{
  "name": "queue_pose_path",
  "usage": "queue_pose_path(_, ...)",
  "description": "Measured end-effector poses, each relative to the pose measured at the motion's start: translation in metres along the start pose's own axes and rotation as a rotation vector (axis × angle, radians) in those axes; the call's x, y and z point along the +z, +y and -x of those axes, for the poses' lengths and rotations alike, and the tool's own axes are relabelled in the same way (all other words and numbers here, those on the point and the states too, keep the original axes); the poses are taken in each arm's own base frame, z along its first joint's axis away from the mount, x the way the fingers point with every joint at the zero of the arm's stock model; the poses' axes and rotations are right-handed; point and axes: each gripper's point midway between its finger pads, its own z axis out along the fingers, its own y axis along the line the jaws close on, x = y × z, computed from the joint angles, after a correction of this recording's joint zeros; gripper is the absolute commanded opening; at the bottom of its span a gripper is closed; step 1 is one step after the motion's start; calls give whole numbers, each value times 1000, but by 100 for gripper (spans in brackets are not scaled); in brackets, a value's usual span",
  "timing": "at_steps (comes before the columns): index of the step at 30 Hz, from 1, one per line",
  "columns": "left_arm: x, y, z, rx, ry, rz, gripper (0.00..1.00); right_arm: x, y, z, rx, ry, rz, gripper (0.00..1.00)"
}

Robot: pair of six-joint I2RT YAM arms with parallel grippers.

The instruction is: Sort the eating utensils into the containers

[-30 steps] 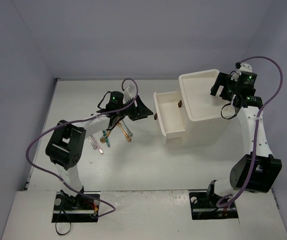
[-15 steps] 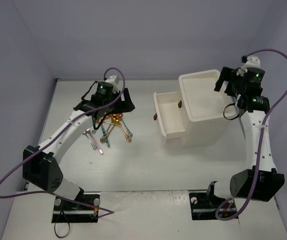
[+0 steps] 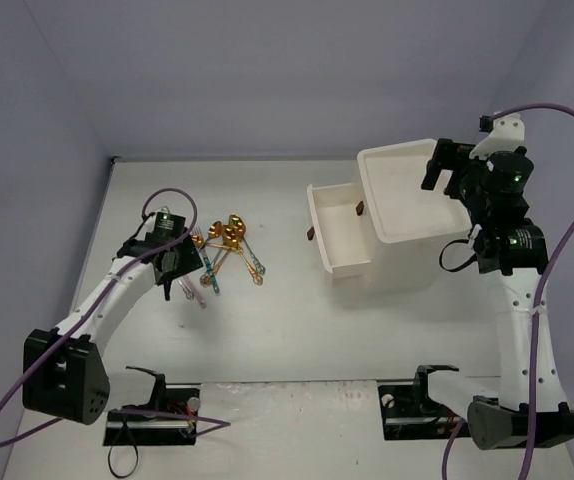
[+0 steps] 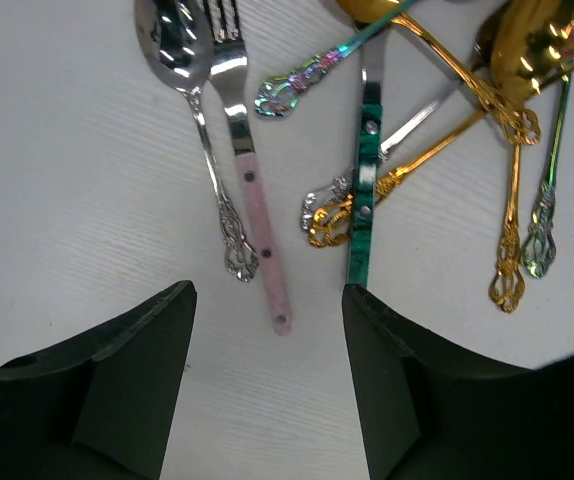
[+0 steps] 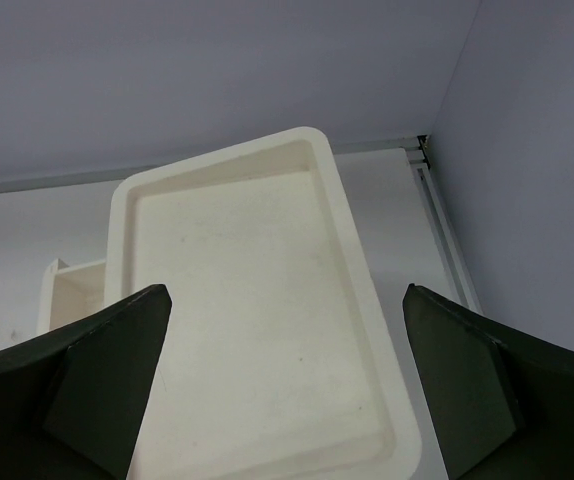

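1. Two arms are being shown over a white table [image 3: 297, 320]: the left one is reaching low over the utensils [image 3: 224, 250], and the right one is being held up beside the drawer unit [image 3: 403, 200].
2. All the utensils are lying in a loose, crossed heap on the left half of the table, well apart from the unit on the right.
3. The left gripper [image 4: 267, 292] is being held just above the near left edge of the heap, its jaws about half open and gripping nothing.
4. A fork with a pink handle [image 4: 252, 190] is being framed by the two dark fingers [image 4: 147, 360], the end of its handle lying in the gap between them.
5. A silver spoon [image 4: 199, 120] is lying just beside that fork, and a teal handle [image 4: 367, 170] is lying on the other side, its end close to the other finger.
6. Gold spoons [image 4: 515, 60] are being crossed by thinner ornate handles at the far side of the heap.
7. One drawer [image 3: 339, 235] is standing pulled out to the left of the unit, a small brown handle [image 3: 311, 234] showing on its front.
8. The right gripper [image 5: 285, 295] is being held above the unit's recessed top, jaws wide apart and empty.
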Motion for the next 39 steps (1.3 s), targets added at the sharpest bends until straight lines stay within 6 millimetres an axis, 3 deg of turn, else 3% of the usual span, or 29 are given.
queue_pose_path(4, 12, 21, 4, -66, -11, 52, 50, -16, 9, -11, -22, 1, 12, 100)
queue_pose_path(9, 36, 32, 7, -111, 6, 92, 42, -30, 17, -26, -29, 6, 41, 100)
queue_pose_path(13, 59, 40, 3, -128, 46, 131, 37, -34, 22, -42, -16, 32, 67, 100)
queue_pose_path(18, 71, 51, 7, -161, 51, 155, 34, -35, 33, -60, -4, 73, 116, 100)
queue_pose_path(23, 81, 57, 11, -182, 44, 162, 33, -36, 39, -64, 0, 85, 141, 100)
queue_pose_path(29, 100, 57, 3, -180, 80, 167, 31, -36, 40, -65, 0, 86, 146, 100)
queue_pose_path(33, 103, 55, 6, -177, 72, 159, 20, -35, 40, -71, -2, 100, 145, 100)
queue_pose_path(38, 103, 58, 5, -179, 72, 174, 0, -34, 39, -76, -3, 111, 143, 100)
queue_pose_path(39, 103, 58, 5, -181, 72, 179, 0, -34, 39, -77, -3, 113, 143, 100)
